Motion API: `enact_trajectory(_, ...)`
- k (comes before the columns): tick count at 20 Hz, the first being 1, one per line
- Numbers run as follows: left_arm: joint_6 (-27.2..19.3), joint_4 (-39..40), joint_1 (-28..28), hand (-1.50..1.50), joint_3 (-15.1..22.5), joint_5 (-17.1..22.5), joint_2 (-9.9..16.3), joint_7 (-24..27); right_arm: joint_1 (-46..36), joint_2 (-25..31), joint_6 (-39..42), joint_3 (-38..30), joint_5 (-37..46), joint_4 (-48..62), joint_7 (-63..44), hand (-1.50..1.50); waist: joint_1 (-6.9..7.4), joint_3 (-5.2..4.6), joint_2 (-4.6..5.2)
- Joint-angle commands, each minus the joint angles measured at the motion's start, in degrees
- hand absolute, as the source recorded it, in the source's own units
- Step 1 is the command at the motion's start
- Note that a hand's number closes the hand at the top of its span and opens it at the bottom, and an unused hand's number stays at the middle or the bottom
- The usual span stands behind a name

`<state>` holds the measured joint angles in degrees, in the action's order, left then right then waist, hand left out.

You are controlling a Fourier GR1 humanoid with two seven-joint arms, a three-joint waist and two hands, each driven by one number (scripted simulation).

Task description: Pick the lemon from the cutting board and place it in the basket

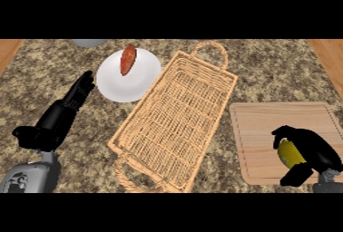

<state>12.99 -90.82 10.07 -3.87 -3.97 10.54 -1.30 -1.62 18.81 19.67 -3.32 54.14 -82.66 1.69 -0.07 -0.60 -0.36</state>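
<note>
Your right hand (313, 152) is curled round the lemon (288, 154) over the cutting board (268, 131). The basket (174, 122) lies to its left; clipping the rim could jar the lemon out.

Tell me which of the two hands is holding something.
The right hand, over the cutting board, is curled round the yellow lemon. The left hand, beside the white plate, has straight fingers and holds nothing.
</note>
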Motion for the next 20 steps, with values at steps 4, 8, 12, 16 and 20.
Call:
enact_trajectory(4, -1.02, -6.12, -3.03, 0.0, 0.85, -0.77, -0.94, -3.12, 3.22, 1.5, -5.32, 3.9, 5.74, -0.27, 4.8, 1.5, 0.16, 0.62, 0.26)
enact_trajectory(8, -0.67, 0.08, 0.26, 0.0, 0.54, -1.38, -0.82, -0.11, 3.47, -9.41, -5.99, 12.42, 11.93, -9.52, -8.19, 1.5, -0.25, 0.52, 0.17)
enact_trajectory(12, 0.41, -0.15, 1.22, 0.0, 1.28, -0.78, -0.78, -0.88, 0.02, -18.21, -5.87, 21.98, 15.91, -10.48, -20.12, 1.5, 2.06, 0.29, 0.04)
enact_trajectory(16, 0.4, 0.51, 1.1, 0.0, 2.12, -0.87, -1.7, -0.71, -0.04, -18.53, -8.86, 29.74, 15.72, -11.53, -28.94, 1.5, 2.93, 0.47, 0.14)
enact_trajectory(20, 0.75, -0.07, 1.45, 0.0, 2.35, -0.63, -1.75, -0.2, -0.33, -18.7, -16.54, 37.74, 9.57, -13.73, -38.1, 1.5, 4.18, 0.83, 0.08)
